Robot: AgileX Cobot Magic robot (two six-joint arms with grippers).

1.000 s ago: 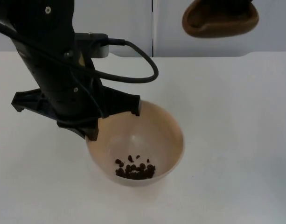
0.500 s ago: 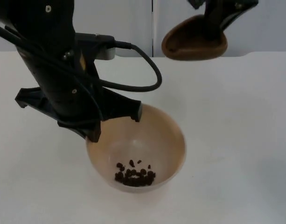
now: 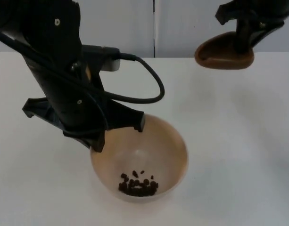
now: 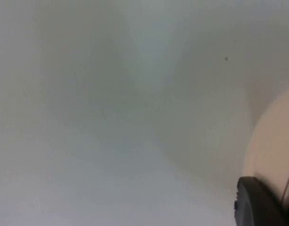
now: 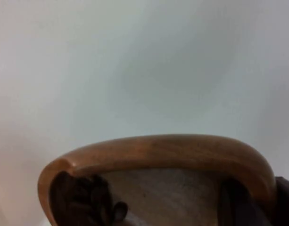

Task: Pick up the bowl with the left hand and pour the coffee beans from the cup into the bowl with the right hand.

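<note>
Support surface: a flat white table top (image 3: 238, 141). Its far edge meets a grey partition wall (image 3: 182, 23) just below the right gripper (image 3: 243, 40), which is clamped on the cup (image 3: 219, 55). A beige bowl (image 3: 158, 150) is directly beneath the left gripper (image 3: 118, 134), which clamps its rim. Whether the bowl touches the table cannot be told.

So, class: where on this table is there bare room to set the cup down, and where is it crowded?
Free: the white table to the right of the bowl, below the cup held by the right gripper; also the strip between the bowl and the partition wall. Crowded: the left-centre, where the left gripper grips the bowl's rim above the coffee beans.
</note>
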